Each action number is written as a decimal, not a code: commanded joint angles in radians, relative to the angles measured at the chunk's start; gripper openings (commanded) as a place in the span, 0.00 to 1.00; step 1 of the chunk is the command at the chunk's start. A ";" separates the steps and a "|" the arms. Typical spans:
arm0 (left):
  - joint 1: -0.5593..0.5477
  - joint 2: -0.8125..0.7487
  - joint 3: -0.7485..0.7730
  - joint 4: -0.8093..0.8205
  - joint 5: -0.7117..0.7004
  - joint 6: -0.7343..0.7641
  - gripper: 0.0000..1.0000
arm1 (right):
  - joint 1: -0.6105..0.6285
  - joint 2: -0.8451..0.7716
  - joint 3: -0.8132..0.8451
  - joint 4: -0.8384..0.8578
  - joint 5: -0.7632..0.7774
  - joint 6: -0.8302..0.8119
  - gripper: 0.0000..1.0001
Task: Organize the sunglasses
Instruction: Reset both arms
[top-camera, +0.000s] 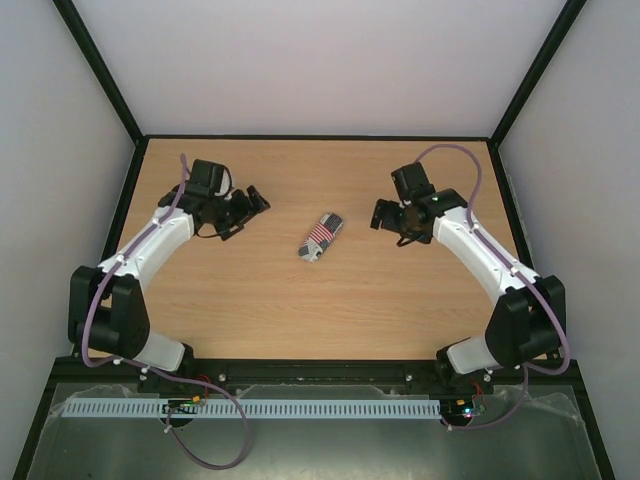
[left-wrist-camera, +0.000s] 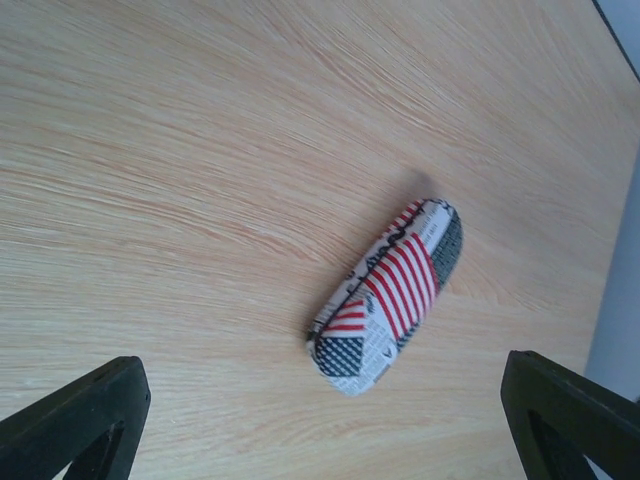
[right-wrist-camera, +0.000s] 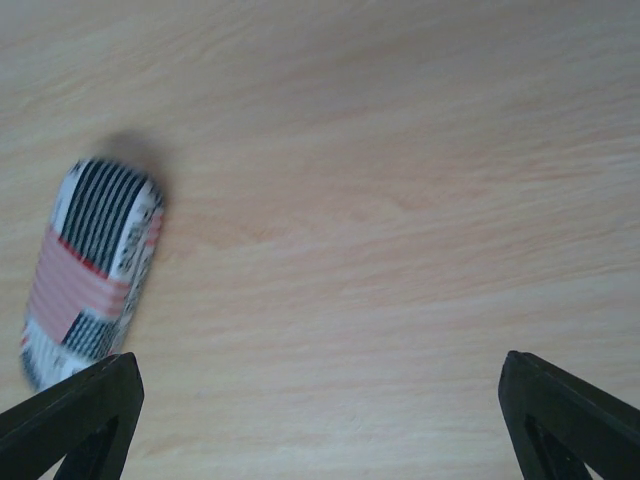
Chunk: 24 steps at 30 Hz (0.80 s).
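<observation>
The sunglasses are out of view in every frame. A closed stars-and-stripes oblong case (top-camera: 320, 236) lies on the wooden table between the two arms; it also shows in the left wrist view (left-wrist-camera: 390, 292) and in the right wrist view (right-wrist-camera: 90, 270). My left gripper (top-camera: 248, 212) is open and empty, to the left of the case and apart from it. My right gripper (top-camera: 385, 217) is open and empty, to the right of the case and apart from it. In the right wrist view only bare wood lies between the fingertips.
The wooden table (top-camera: 300, 310) is walled by white panels on the left, back and right, with black frame bars at the corners. A white slotted strip (top-camera: 250, 408) runs along the near edge between the arm bases.
</observation>
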 joint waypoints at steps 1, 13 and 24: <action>0.009 0.001 -0.016 0.016 -0.139 0.001 0.99 | -0.092 0.010 -0.036 0.090 0.185 -0.022 0.99; 0.033 0.060 -0.064 0.159 -0.558 0.211 0.99 | -0.333 -0.065 -0.323 0.652 0.271 -0.041 0.99; 0.129 -0.047 -0.351 0.544 -0.536 0.372 0.99 | -0.345 -0.003 -0.576 1.089 0.397 -0.229 0.99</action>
